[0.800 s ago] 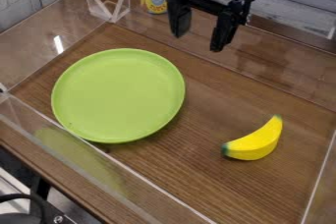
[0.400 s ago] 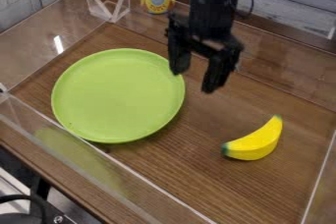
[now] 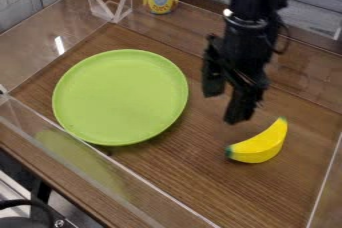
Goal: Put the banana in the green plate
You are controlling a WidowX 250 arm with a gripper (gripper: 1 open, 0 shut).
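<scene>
Yellow toy banana lies on the wooden surface, right of the lime-green plate. Gripper fingers stand fully open, holding nothing, near it. Caution: closing off-centre on the curved body could pinch one end and roll it away.

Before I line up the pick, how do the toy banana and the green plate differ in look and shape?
The toy banana is yellow with a greenish tip; the plate is plain lime green. The banana is short and curved, while the plate is round with a raised rim. The banana is much smaller than the plate. Both rest on the wooden surface.
</scene>
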